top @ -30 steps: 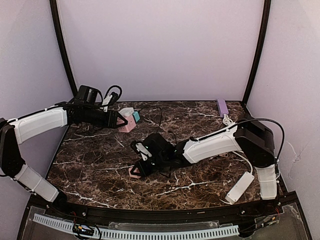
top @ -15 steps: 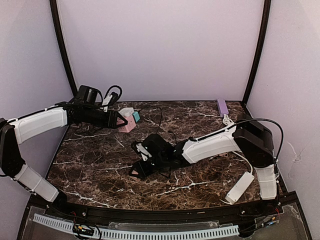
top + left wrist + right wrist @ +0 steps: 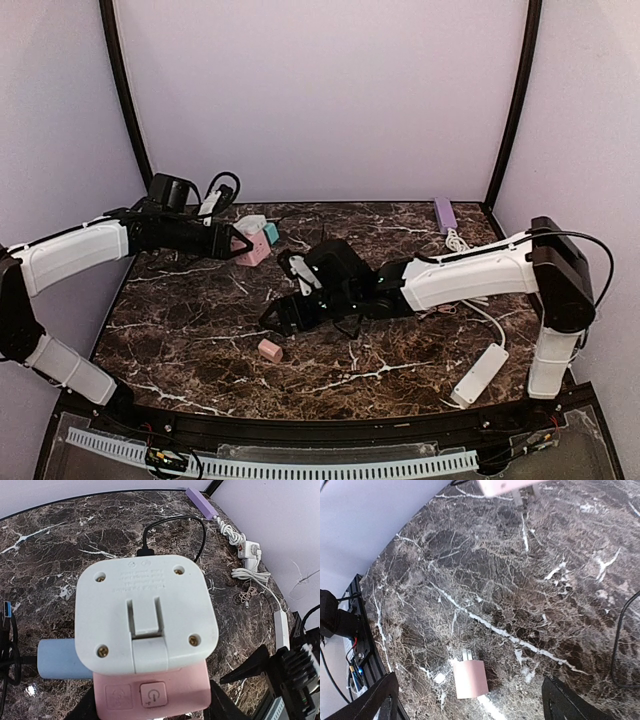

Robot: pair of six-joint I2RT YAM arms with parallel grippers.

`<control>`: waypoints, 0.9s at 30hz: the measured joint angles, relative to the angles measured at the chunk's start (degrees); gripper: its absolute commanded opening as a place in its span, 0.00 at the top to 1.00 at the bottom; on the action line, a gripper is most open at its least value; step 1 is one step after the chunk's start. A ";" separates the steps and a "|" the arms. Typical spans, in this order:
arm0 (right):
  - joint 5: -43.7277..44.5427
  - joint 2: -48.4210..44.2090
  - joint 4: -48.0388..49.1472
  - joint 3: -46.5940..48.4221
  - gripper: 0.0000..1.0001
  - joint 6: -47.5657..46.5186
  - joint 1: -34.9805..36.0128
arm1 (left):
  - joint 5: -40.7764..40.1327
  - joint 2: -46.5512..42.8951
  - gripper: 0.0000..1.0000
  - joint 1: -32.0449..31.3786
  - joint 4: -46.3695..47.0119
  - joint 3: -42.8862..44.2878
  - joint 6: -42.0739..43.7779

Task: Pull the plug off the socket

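The socket (image 3: 253,245), a pink cube with a white face (image 3: 145,615), is held well above the back left of the table by my left gripper (image 3: 238,242), which is shut on its pink sides (image 3: 150,692). A light blue plug (image 3: 57,658) and a black cable (image 3: 145,550) still sit in the socket. A small pink plug (image 3: 269,350) lies loose on the marble, prongs showing (image 3: 469,679). My right gripper (image 3: 280,318) hovers above it with its jaws wide apart, and its fingers (image 3: 382,697) touch nothing.
A long white power strip (image 3: 480,372) lies at the front right, its white cord (image 3: 457,241) running back to a purple block (image 3: 444,213). A white charger (image 3: 248,550) rests near that cord. Black cables (image 3: 318,238) trail behind the socket.
My right gripper has opened, left the small pink plug on the table, and risen back toward the centre. The left gripper has kept still on the socket.
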 measured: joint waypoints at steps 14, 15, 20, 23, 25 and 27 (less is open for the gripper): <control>-0.28 -14.95 -7.37 -1.22 0.20 5.46 -8.35 | 1.22 -1.84 0.95 -8.59 0.81 -0.22 6.97; -0.59 -15.54 -7.56 -1.27 0.22 5.66 -8.41 | 1.33 -1.84 0.95 -9.05 0.63 -0.22 7.26; -2.80 -18.25 -8.28 -1.36 0.33 7.41 -8.44 | 1.88 -1.84 0.95 -10.80 -1.18 -0.26 10.23; -4.09 -18.84 -7.69 -1.33 0.35 8.44 -8.44 | 1.88 -2.05 0.95 -11.37 -1.36 -0.52 11.13; -5.03 -18.58 -7.26 -1.33 0.37 9.11 -8.44 | 2.10 -2.38 0.95 -11.52 -1.31 -0.81 11.39; -6.05 -17.86 -6.25 -1.31 0.40 9.90 -8.46 | 2.64 -2.73 0.95 -11.74 -0.90 -1.20 11.41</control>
